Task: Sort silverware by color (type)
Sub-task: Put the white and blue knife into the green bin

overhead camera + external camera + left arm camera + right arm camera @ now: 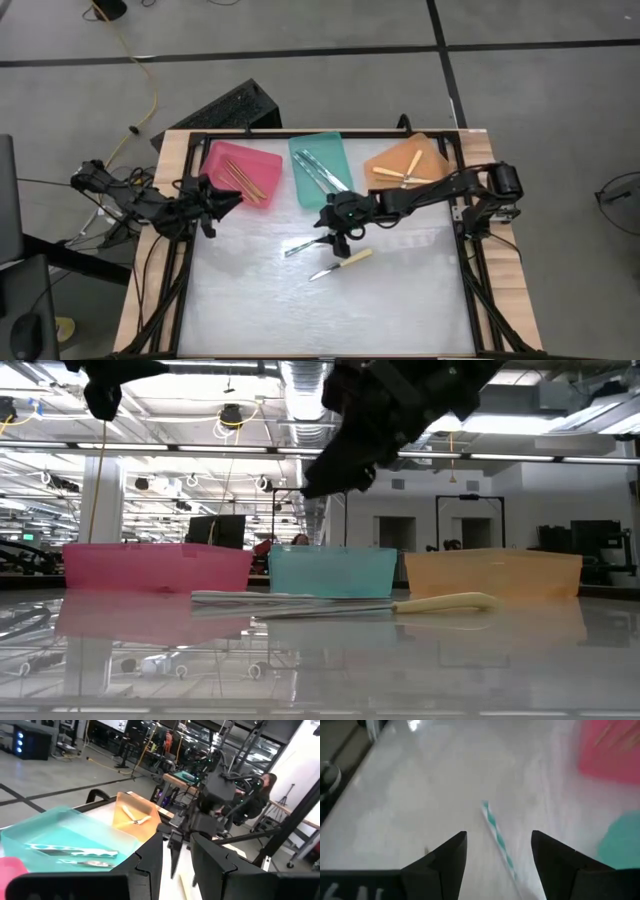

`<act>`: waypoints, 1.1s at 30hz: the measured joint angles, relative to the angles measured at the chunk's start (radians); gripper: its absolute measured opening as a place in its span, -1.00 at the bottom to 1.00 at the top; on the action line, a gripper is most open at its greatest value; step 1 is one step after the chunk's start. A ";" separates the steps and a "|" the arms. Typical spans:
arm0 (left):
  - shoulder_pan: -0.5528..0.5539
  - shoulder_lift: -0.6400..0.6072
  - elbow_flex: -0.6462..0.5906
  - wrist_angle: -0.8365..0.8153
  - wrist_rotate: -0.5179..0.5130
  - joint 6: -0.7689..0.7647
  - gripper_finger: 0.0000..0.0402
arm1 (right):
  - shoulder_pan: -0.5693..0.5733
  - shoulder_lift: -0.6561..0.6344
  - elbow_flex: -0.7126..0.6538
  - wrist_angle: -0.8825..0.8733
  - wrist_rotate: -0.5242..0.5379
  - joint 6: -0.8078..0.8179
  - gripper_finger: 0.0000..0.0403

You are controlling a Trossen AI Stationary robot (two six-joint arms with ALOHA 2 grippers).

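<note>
Two utensils lie flat on the white table: a teal-handled one [303, 244] [496, 834] and a pale-yellow-handled knife [342, 264] [445, 601]. My right gripper [335, 231] [497, 855] hovers open above the table, its fingers lined up over the teal-handled utensil without touching it. My left gripper [232, 200] [176, 865] is open in the air beside the pink tray's [214, 158] near left corner. Orange-tan utensils [240, 178] lie in the pink tray, teal ones [320, 170] in the teal tray [298, 152], and pale yellow ones [405, 170] in the orange tray [432, 150].
The three trays stand in a row along the table's far edge. A black frame [468, 250] runs around the white surface. Bare table stretches toward the near edge. In the left wrist view a person [260, 790] sits beyond the table.
</note>
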 joint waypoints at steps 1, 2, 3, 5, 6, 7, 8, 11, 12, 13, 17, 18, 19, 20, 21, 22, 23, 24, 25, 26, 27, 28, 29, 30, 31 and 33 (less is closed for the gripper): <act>0.000 0.000 0.000 0.000 -0.004 0.000 -0.58 | 0.000 0.017 0.001 0.032 -0.001 -0.008 0.13; 0.000 0.000 0.000 -0.001 -0.011 0.000 -0.58 | 0.001 0.030 0.005 0.053 -0.001 -0.019 0.13; 0.000 0.000 0.000 -0.002 -0.016 0.000 -0.58 | 0.004 0.037 0.004 0.049 -0.001 -0.034 0.13; 0.000 0.000 0.000 -0.006 -0.022 0.000 -0.58 | 0.009 0.045 -0.001 0.038 -0.002 -0.057 0.13; 0.000 0.000 0.000 -0.013 -0.028 -0.001 -0.58 | 0.009 0.064 0.001 0.074 -0.002 -0.072 0.13; 0.000 0.000 0.000 -0.020 -0.036 -0.003 -0.58 | 0.008 0.081 0.006 0.104 -0.003 -0.076 0.13; 0.000 0.000 0.000 -0.028 -0.045 -0.013 -0.58 | 0.006 0.086 0.004 0.105 -0.003 -0.076 0.13; 0.000 0.000 0.000 -0.058 -0.081 -0.049 -0.58 | 0.002 0.111 0.002 0.147 -0.027 -0.095 0.13; 0.000 0.000 0.000 -0.071 -0.095 -0.063 -0.58 | -0.001 0.118 0.005 0.166 -0.029 -0.104 0.13; 0.000 0.000 0.000 -0.084 -0.103 -0.079 -0.58 | -0.002 0.119 0.003 0.163 -0.031 -0.113 0.13; 0.000 0.000 0.000 -0.124 -0.107 -0.123 -0.58 | -0.008 0.134 0.002 0.182 -0.034 -0.175 0.13; 0.000 0.000 0.000 -0.130 -0.107 -0.131 -0.58 | -0.008 0.139 0.003 0.185 -0.034 -0.189 0.13; 0.000 0.000 0.000 -0.136 -0.108 -0.134 -0.58 | -0.009 0.143 0.002 0.173 -0.034 -0.198 0.13; 0.000 0.000 0.000 -0.135 -0.109 -0.136 -0.58 | -0.013 0.144 0.001 0.164 -0.035 -0.205 0.13; 0.000 0.000 0.000 -0.132 -0.111 -0.136 -0.58 | -0.014 0.153 0.001 0.177 -0.037 -0.211 0.13; 0.000 0.000 0.000 -0.133 -0.116 -0.135 -0.58 | -0.014 0.167 0.005 0.199 -0.041 -0.215 0.13; 0.000 0.000 0.000 -0.133 -0.121 -0.134 -0.58 | -0.013 0.177 0.007 0.208 -0.041 -0.215 0.13; 0.000 0.000 0.000 -0.133 -0.125 -0.135 -0.58 | -0.013 0.184 0.004 0.201 -0.041 -0.214 0.13; 0.000 0.000 0.000 -0.135 -0.131 -0.136 -0.58 | -0.013 0.197 0.001 0.197 -0.041 -0.211 0.13; 0.000 0.000 0.000 -0.136 -0.132 -0.136 -0.58 | -0.013 0.216 0.002 0.222 -0.041 -0.210 0.13; 0.000 0.000 0.000 -0.137 -0.133 -0.136 -0.58 | -0.012 0.231 0.004 0.241 -0.039 -0.210 0.13; 0.000 0.000 0.000 -0.138 -0.133 -0.136 -0.58 | -0.008 0.239 0.003 0.237 -0.029 -0.209 0.13; 0.000 0.000 0.000 -0.140 -0.133 -0.136 -0.58 | -0.005 0.250 0.002 0.235 -0.028 -0.207 0.13; 0.000 0.000 0.000 -0.140 -0.133 -0.136 -0.58 | -0.003 0.266 0.007 0.249 -0.028 -0.207 0.13; 0.000 0.000 0.000 -0.140 -0.133 -0.136 -0.58 | 0.002 0.281 0.014 0.254 -0.027 -0.207 0.13; 0.000 0.000 0.000 -0.141 -0.133 -0.141 -0.58 | 0.007 0.304 0.016 0.238 -0.024 -0.207 0.13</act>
